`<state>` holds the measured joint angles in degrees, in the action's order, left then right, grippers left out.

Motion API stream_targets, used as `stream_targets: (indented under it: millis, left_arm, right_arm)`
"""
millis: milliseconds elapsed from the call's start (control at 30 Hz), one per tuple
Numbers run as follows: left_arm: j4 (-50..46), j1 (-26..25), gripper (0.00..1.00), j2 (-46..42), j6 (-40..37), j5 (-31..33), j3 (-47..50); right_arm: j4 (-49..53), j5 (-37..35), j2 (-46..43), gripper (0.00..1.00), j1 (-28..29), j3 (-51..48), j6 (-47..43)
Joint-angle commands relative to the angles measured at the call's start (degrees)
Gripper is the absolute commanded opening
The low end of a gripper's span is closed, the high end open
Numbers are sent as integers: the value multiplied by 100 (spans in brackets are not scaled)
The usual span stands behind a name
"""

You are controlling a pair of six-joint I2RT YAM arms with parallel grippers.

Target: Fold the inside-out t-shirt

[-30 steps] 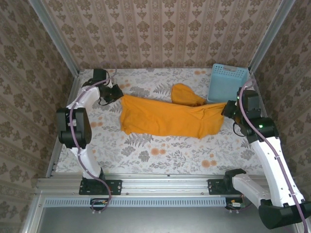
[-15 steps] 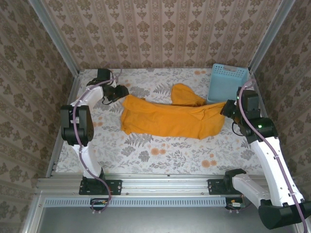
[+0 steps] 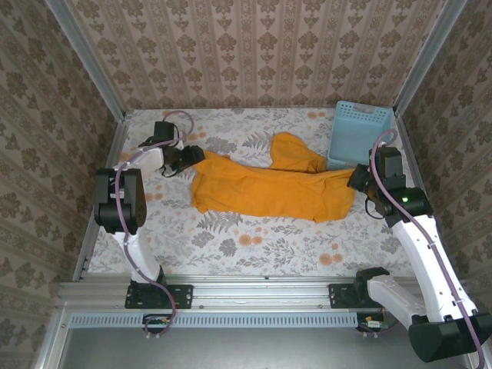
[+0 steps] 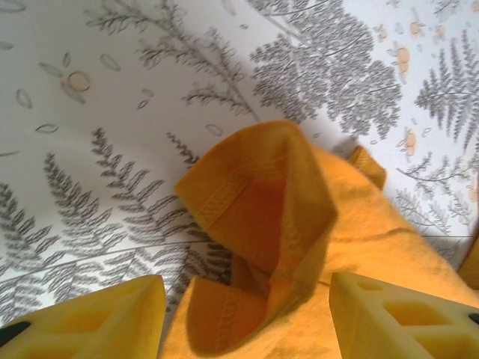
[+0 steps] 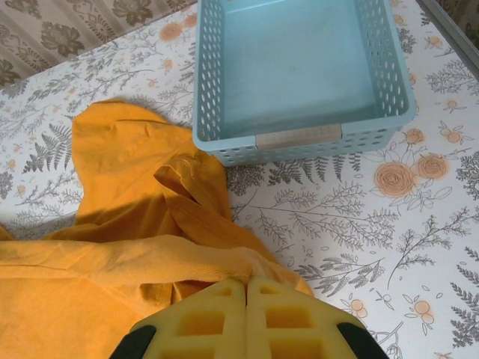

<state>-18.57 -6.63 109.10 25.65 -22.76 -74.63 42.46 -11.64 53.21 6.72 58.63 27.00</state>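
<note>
- Cloth from above: the inside-out t-shirt (image 3: 269, 192) lies stretched in a long, rumpled band across the middle of the counter (image 3: 254, 242). One sleeve-like flap reaches toward the back, beside the light blue lattice basket (image 3: 360, 134). The left jaws sit at the shirt's left end and the right jaws at its right end, just in front of the basket.
- Left wrist view: the two yellow pads (image 4: 90, 318) stand wide apart and clamp nothing. Between them a hemmed opening of the t-shirt (image 4: 299, 224), a sleeve or corner by the look of it, stands up in a loose curl with its seam stitching showing. The flowered counter lies beyond.
- Right wrist view: the pads (image 5: 202, 321) are pressed flat together. The t-shirt (image 5: 112, 247) runs right up under their tips, so the right jaws appear to pinch a thin edge of it. The basket (image 5: 299, 142) stands just past the cloth, touching or nearly touching a fold.
- Step in hand, as I judge it: spreading and straightening the garment, not yet folding, since it lies bunched rather than flat.
- Next move likely calls for the left jaws to pick a hold low on that curled hem and close on a single layer. With the right end anchored, the cloth could then be drawn flat.
</note>
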Motion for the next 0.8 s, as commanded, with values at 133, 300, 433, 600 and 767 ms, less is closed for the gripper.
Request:
stream_targets:
  millis: [133,300,433,600,767]
  left_arm:
    - [-45,-145,52,-28,-185,-32,-292]
    - [-252,-136,24,8,-107,129,-388]
    - [-249,-36,1,-414,85,299,-288]
    - [79,295,0,-1332,416,242,157]
    - [422,439,0,-2173,689,425,707]
  right_arm:
    - [-16,-191,-91,0,-28,-84,53]
    - [-10,-158,-91,0,-39,-78,39]
    - [86,-177,-59,0,-39,-220,148]
    - [125,-346,-60,0,-69,-847,610]
    - [-120,24,-45,2,-248,-1463,839]
